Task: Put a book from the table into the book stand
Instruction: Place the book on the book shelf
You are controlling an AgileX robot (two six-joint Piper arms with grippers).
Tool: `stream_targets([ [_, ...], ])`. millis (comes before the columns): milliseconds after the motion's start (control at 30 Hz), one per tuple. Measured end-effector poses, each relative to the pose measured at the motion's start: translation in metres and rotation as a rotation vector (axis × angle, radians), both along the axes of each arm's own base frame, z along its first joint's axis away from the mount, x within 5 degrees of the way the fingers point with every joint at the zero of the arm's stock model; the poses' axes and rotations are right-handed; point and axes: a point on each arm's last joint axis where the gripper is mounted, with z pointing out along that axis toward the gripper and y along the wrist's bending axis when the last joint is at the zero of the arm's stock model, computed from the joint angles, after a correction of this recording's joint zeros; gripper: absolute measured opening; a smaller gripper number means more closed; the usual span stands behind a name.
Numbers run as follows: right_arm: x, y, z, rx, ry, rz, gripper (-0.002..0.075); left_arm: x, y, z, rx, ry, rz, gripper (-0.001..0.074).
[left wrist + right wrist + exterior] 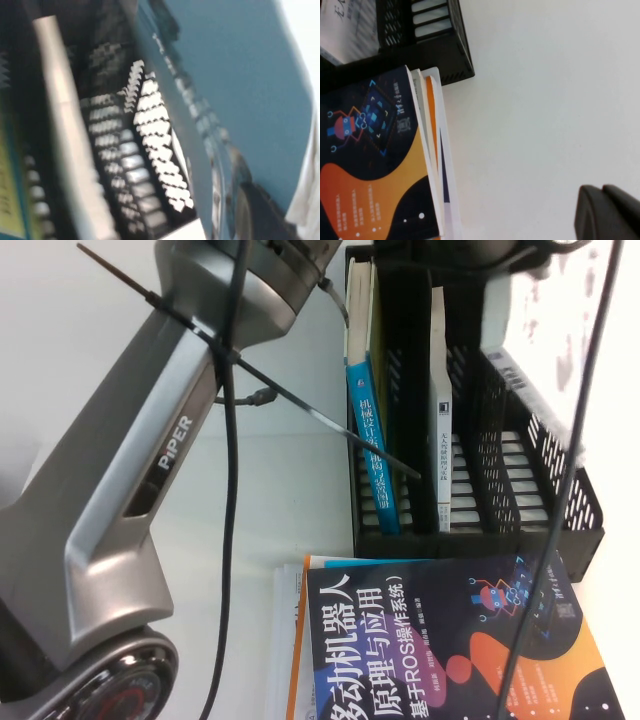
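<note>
The book (545,330) shows its white front cover, tilted over the right slot of the black book stand (520,510) at the back right. In the left wrist view its dark teal back cover (240,75) fills the picture beside the stand's perforated slots (142,150). My left gripper (240,202) is shut on the book's edge, with one dark finger (265,215) pressed on the teal cover. My right gripper (612,215) is shut and empty, well above the bare white table (535,100). The middle slot's book also shows its white cover (342,27) there, in the stand (445,55).
A blue-spined book (372,440) stands in the stand's left slot and a white-spined one (442,440) in the middle slot. A dark book with orange graphics (440,640) lies on a stack in front of the stand. My left arm (150,470) crosses the left side.
</note>
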Motion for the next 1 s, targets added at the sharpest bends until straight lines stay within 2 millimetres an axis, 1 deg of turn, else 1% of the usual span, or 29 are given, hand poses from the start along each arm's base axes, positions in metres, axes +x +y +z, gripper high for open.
stream_targets([
  [200,0.000,0.000,0.000,0.000,0.000,0.000,-0.0003,0.005,0.005,0.000,0.038,-0.039,0.052,0.0117],
  [267,0.000,0.000,0.000,0.001,0.000,0.000,-0.0003,0.009,0.004,-0.004,0.043,-0.032,0.056,0.0117],
  [333,0.000,0.000,0.000,0.001,0.000,0.000,-0.0003,0.016,0.002,-0.011,0.049,-0.011,0.056,0.0117],
  [533,0.000,0.000,0.000,0.001,0.000,0.000,-0.0003,0.031,-0.013,-0.042,0.082,0.052,0.042,0.0117],
  [1000,0.000,0.000,0.000,0.007,0.005,0.001,-0.0003,0.050,-0.033,-0.085,0.127,0.138,0.066,0.0117],
])
